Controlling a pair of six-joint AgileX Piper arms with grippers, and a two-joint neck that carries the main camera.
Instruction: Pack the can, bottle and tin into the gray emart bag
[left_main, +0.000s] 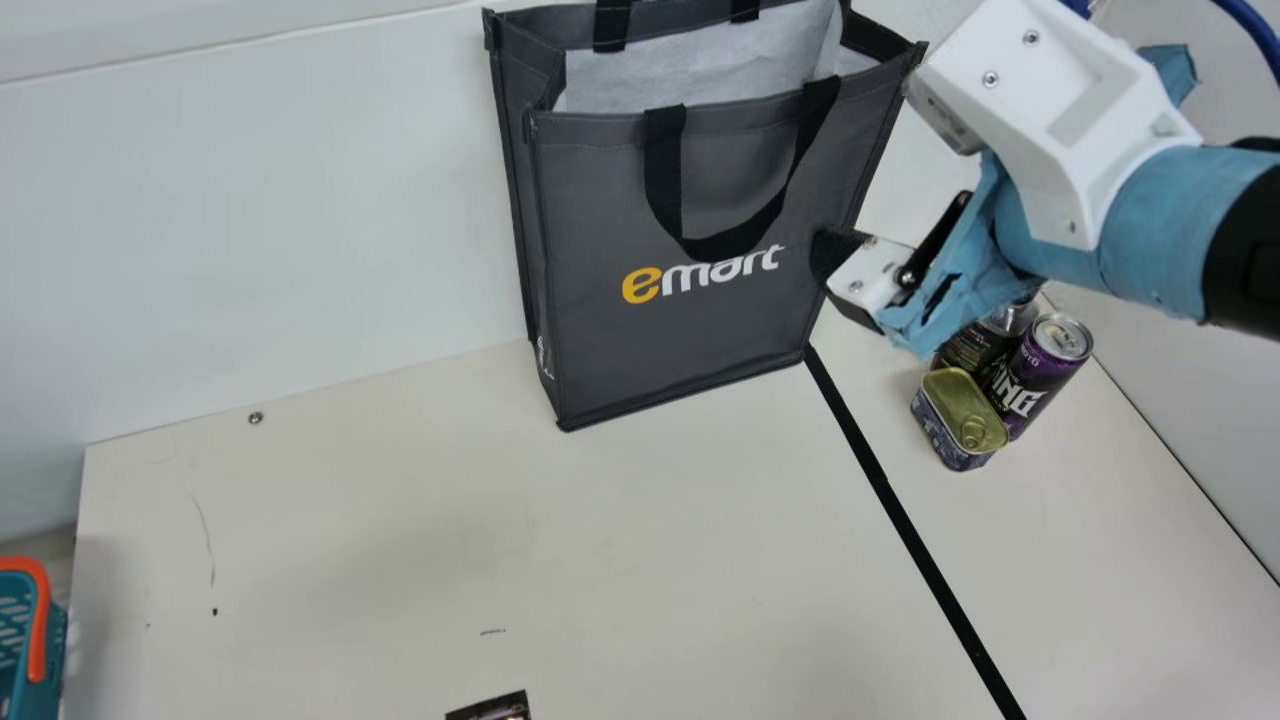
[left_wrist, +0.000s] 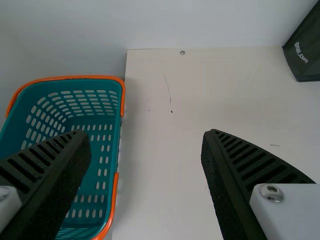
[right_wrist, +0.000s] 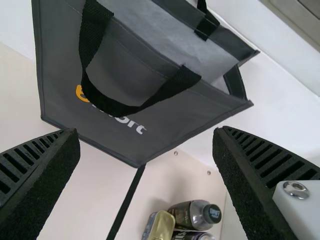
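Well, from the gray fabric emart bag (left_main: 730, 330), the purple-and-black metal can (left_main: 1040, 385), dark bottle with a black cap (right_wrist: 194, 215) and gold-topped rectangular tin (left_main: 962, 412) sit bunched at four o'clock in the main view. The can looks rigid, slippery and probably weighty: squeeze its waist, the bottle's body, the tin's stiff sides. The right gripper (right_wrist: 145, 135), fingers wide apart, angles towards eight o'clock beside the bag; the left gripper (left_wrist: 146, 136) gapes too.
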